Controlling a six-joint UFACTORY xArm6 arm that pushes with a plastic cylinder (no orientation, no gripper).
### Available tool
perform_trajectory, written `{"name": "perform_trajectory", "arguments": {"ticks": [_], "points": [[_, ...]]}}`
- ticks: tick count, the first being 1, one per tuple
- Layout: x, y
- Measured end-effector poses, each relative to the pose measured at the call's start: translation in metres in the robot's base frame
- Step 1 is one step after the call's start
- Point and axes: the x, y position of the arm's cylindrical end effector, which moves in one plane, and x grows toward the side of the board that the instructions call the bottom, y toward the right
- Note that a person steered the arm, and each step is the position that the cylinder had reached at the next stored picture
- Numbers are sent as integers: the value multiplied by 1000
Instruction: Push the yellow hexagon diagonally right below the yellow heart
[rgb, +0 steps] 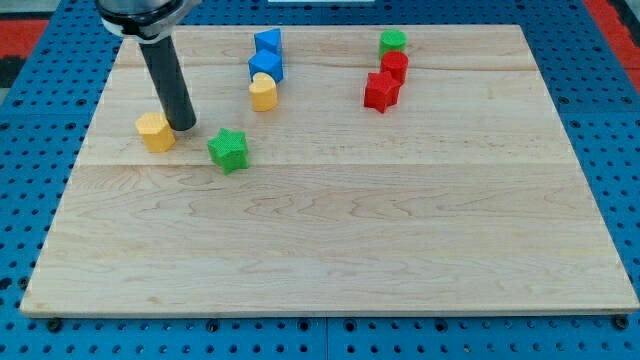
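The yellow hexagon lies on the wooden board at the view's left. My tip stands right beside the hexagon, on its right side, touching or nearly touching it. The yellow heart lies up and to the right of the hexagon, just below two blue blocks. A green star sits between them, right of my tip and below-left of the heart.
Two blue blocks stand stacked in a line above the heart. At the top right a green round block, a red block and a red star form a column. Blue pegboard surrounds the board.
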Motion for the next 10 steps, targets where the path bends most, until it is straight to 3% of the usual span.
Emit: {"name": "perform_trajectory", "arguments": {"ticks": [4,5,6,7,9,10], "points": [[-38,-11],[-50,-87],[-30,-128],[28,-123],[36,-96],[35,-37]]}}
